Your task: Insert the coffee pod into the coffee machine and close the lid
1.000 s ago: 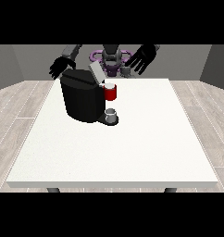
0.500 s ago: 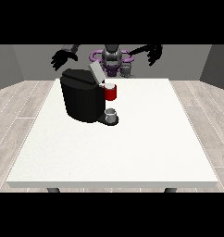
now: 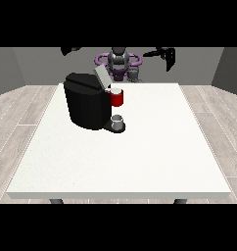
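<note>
coffee machine lid up, both hands raised, holding nothing; finger state unclear: view's left, view's right

Bare room: grey walls, wood-plank floor, large white table.

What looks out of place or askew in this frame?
Both hands are raised high above the table, the one at the view's left and the one at the view's right, far from the coffee machine. Its lid stands open. Nothing looks spilled or damaged.
</note>
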### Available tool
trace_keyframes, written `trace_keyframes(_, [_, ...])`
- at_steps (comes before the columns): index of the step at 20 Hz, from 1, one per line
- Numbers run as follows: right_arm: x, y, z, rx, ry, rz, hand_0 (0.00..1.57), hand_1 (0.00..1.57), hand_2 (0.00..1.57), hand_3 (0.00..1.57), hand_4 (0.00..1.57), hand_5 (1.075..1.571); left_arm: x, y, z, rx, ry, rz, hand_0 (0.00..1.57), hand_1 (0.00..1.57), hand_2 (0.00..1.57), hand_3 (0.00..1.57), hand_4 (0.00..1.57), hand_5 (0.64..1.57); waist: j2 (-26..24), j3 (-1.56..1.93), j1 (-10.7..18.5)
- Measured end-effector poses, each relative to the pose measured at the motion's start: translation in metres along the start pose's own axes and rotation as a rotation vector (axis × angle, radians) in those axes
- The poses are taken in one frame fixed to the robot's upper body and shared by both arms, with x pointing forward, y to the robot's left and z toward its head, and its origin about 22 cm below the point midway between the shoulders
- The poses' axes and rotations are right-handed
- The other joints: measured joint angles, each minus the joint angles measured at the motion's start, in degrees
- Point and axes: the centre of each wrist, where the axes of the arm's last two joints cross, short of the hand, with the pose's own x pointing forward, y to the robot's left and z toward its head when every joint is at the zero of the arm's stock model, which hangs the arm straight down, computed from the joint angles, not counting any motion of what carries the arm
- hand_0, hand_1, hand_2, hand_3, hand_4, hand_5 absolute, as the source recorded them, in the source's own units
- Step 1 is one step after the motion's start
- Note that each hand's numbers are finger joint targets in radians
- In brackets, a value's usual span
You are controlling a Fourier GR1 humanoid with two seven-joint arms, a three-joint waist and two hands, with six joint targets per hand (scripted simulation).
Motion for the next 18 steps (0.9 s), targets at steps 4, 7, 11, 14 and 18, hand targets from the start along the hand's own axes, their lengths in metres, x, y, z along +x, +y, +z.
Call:
trace_keyframes(4, [0.004, 0.003, -0.004, 0.038, -0.008, 0.027, 0.0, 0.0, 0.0, 0.0, 0.0, 1.571, -0.008, -0.01, 0.008, -0.026, 0.008, 0.071, 0.0, 0.0, 0.0, 0.0, 0.03, 1.571, -0.5, 0.01, 3.41])
trace_keyframes(7, [0.016, 0.006, -0.014, 0.062, -0.036, 0.049, 0.0, 0.0, 0.0, 0.0, 0.24, 1.571, -0.011, -0.012, 0.015, -0.036, -0.01, 0.104, 0.0, 0.0, 0.0, 0.0, 0.0, 1.571, 0.82, 0.04, 4.9])
trace_keyframes(11, [0.025, 0.016, -0.026, 0.106, -0.075, 0.073, 0.0, 0.0, 0.0, 0.0, 0.0, 1.571, -0.004, -0.019, 0.019, -0.029, -0.053, 0.114, 0.0, 0.0, 0.0, 0.0, 0.11, 1.571, 3.07, 0.03, 5.74])
trace_keyframes(14, [0.025, 0.023, -0.028, 0.137, -0.076, 0.081, 0.0, 0.0, 0.0, 0.0, 0.0, 1.571, 0.0, -0.019, 0.027, -0.017, -0.062, 0.119, 0.0, 0.0, 0.0, 0.0, 0.0, 1.571, 3.82, 0.02, 5.81])
trace_keyframes(18, [0.024, 0.029, -0.036, 0.139, -0.072, 0.058, 0.0, 0.0, 0.0, 0.0, 0.0, 1.571, 0.007, -0.019, 0.037, -0.015, -0.069, 0.134, 0.0, 0.0, 0.0, 0.0, 0.0, 1.571, 5.37, 0.04, 6.92])
